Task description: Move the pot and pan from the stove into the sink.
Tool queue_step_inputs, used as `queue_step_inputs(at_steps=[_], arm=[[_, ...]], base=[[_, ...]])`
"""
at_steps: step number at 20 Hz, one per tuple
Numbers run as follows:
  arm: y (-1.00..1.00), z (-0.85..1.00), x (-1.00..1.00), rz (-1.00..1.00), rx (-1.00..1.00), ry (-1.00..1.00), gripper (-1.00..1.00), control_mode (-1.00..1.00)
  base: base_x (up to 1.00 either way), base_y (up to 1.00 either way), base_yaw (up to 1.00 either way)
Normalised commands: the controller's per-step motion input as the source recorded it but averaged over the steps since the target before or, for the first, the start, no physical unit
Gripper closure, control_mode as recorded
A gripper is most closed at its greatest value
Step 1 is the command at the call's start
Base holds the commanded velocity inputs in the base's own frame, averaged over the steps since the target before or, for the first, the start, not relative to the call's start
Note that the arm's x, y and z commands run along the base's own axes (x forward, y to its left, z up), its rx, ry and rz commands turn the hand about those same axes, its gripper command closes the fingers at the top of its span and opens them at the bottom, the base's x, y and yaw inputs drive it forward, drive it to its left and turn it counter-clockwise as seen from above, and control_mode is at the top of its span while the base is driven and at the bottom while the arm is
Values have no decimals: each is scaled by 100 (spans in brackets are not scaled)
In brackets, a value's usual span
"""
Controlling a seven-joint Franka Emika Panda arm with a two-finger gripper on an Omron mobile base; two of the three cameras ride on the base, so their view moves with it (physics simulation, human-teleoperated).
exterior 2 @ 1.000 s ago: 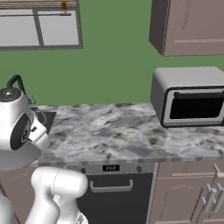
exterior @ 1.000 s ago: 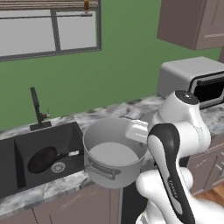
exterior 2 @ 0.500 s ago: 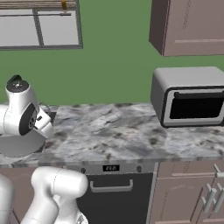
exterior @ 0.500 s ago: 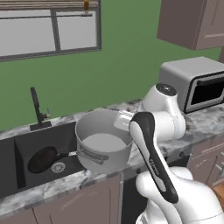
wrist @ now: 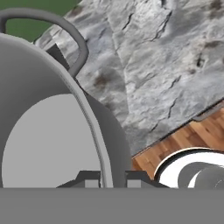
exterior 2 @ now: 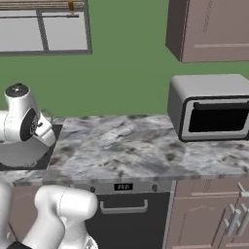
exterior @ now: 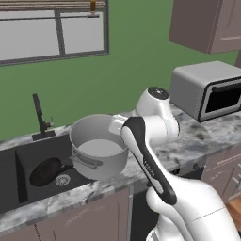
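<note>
From the left base view the pot (exterior: 100, 146) has swung left to hang over the sink (exterior: 28, 155) beside the pan (exterior: 45, 171) lying inside, while the hand view shows the gripper (wrist: 113, 178) clenched on its rim, lowering next.

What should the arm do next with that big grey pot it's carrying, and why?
Probably carry the pot a little farther over the sink, then lower it. The claw is shut on the pot's rim, and the pot hangs above the basin's right edge, partly over the counter. The pan already lies inside, so it should aim beside it.
</note>
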Motion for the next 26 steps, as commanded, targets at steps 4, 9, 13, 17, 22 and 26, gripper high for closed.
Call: queue_step_inputs(at_steps=[4,9,13,17,22,26], arm=[[44,-10,49,-1,0,0,100,-100],[44,-13,45,-3,0,0,100,-100],[33,-7,27,-9,-2,-6,100,-100],[8,0,3,-1,0,-4,100,-100],[8,-7,-1,3,5,-4,100,-100],[8,-17,0,11,10,-6,100,-100]], base=[[0,0,0],[0,0,0],[0,0,0],[0,0,0],[0,0,0],[0,0,0]])
